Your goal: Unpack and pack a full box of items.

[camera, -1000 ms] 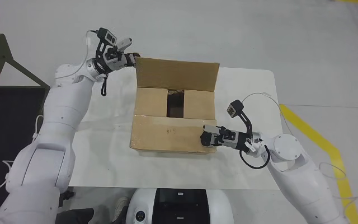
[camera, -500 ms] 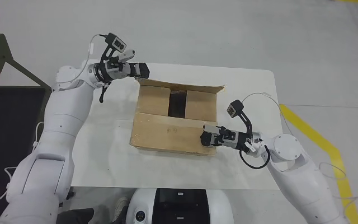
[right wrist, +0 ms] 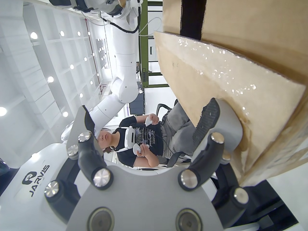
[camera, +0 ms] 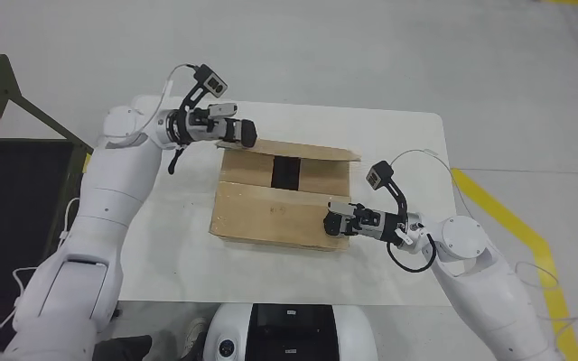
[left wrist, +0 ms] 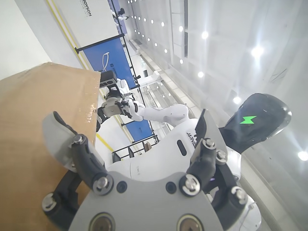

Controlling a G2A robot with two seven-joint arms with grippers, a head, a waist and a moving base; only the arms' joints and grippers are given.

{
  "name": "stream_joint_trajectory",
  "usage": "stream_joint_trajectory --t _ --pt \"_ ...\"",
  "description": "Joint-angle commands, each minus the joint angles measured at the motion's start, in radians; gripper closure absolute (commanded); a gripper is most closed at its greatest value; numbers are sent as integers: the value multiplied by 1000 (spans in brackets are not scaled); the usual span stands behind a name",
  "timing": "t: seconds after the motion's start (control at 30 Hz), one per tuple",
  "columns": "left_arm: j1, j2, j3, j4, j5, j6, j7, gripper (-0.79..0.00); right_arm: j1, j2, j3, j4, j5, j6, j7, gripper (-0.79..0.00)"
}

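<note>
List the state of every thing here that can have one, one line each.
cardboard box, upright, top partly closed
inner flaps, folded down, dark gap between them
near flap, folded down flat
far flap, tilted over the opening, not yet flat
left gripper, jaws open, one finger against the far flap
right gripper, jaws open, one finger on the near flap

A white table [camera: 172,262] stands on pale grey floor [camera: 379,45] with a yellow line [camera: 501,210]; overhead, round ceiling lights [left wrist: 257,51] glow, and blue banners [left wrist: 101,56] hang on rails.
</note>
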Motion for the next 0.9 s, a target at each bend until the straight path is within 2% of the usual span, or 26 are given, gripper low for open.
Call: stream_joint_trajectory --t 0.0,0.53,0.87 --pt "4 2 15 -1 2 2 0 -785 0 0 0 0 0 0 0 -785" --pt "55 35 64 -16 41 39 0 -785 -2 -1 11 -40 21 -4 -17 -785" --pt "60 43 50 -2 75 45 0 -785 66 -10 23 -6 44 30 -80 -785"
